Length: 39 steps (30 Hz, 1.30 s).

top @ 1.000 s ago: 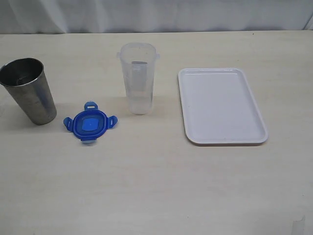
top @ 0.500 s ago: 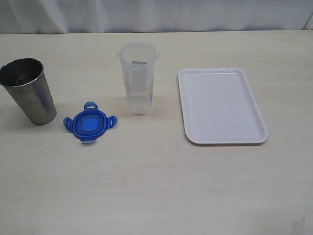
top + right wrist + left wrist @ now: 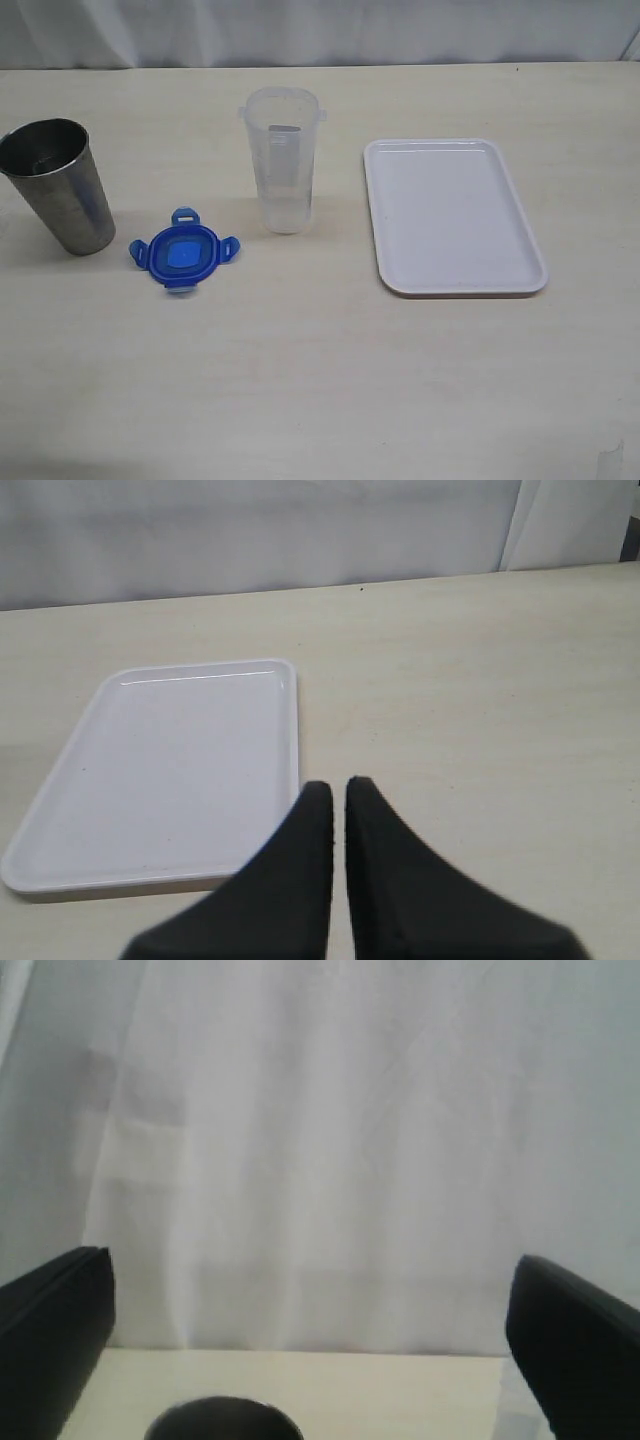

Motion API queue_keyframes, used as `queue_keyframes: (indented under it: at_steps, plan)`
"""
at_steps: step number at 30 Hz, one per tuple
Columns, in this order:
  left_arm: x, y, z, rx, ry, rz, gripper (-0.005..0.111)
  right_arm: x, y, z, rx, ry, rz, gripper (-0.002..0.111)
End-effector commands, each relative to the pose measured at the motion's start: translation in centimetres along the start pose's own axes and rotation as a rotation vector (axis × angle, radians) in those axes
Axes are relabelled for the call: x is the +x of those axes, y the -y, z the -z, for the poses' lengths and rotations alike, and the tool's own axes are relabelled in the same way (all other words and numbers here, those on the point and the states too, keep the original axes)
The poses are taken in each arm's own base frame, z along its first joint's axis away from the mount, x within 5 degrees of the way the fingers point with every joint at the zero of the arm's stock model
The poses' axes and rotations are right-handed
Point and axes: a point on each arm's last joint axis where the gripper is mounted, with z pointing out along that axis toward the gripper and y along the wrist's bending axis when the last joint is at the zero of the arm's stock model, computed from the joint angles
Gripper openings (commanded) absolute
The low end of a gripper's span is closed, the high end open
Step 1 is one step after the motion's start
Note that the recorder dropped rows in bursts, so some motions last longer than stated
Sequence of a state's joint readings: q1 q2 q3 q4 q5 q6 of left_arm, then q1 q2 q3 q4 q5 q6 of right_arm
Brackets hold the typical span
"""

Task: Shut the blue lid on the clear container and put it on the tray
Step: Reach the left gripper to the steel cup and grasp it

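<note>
Left end effector is spread wide with nothing between its fingers, facing a white curtain. The right end effector is pressed closed and holds nothing, above the surface near one edge of the tray. The blue lid lies flat on the surface, just left of the clear container, which stands upright and uncapped. The tray lies to the container's right, apart from it. A steel cup stands left of the lid.

You are looking at one blue lid, one clear container, one tray and one steel cup: four things in all on your one table.
</note>
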State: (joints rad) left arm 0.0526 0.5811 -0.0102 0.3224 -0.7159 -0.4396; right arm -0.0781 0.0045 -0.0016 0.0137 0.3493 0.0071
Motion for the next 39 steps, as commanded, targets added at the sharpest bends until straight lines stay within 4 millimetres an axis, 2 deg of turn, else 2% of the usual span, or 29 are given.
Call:
queue_keyframes:
  at_steps: [1,11,26,31,39]
  plan:
    - [1.2,0.0,-1.5,0.049,-0.074,0.018,0.105,0.0,0.0,0.0,0.005,0.007,0.010,0.005]
    - [4.4,-1.1,-3.0,-0.006,-0.264,-0.017,0.105,0.0,0.0,0.0,0.005,0.007,0.010,0.005]
    - [7.7,-1.9,-4.5,0.007,-0.367,-0.009,0.105,0.0,0.0,0.0,0.005,0.007,0.010,0.005]
    - [10.2,-2.6,-6.4,0.011,-0.479,0.016,0.105,0.0,0.0,0.0,0.005,0.007,0.010,0.005]
    - [13.9,-3.9,-9.6,-0.001,-0.513,0.054,0.105,0.0,0.0,0.0,0.005,0.007,0.010,0.005]
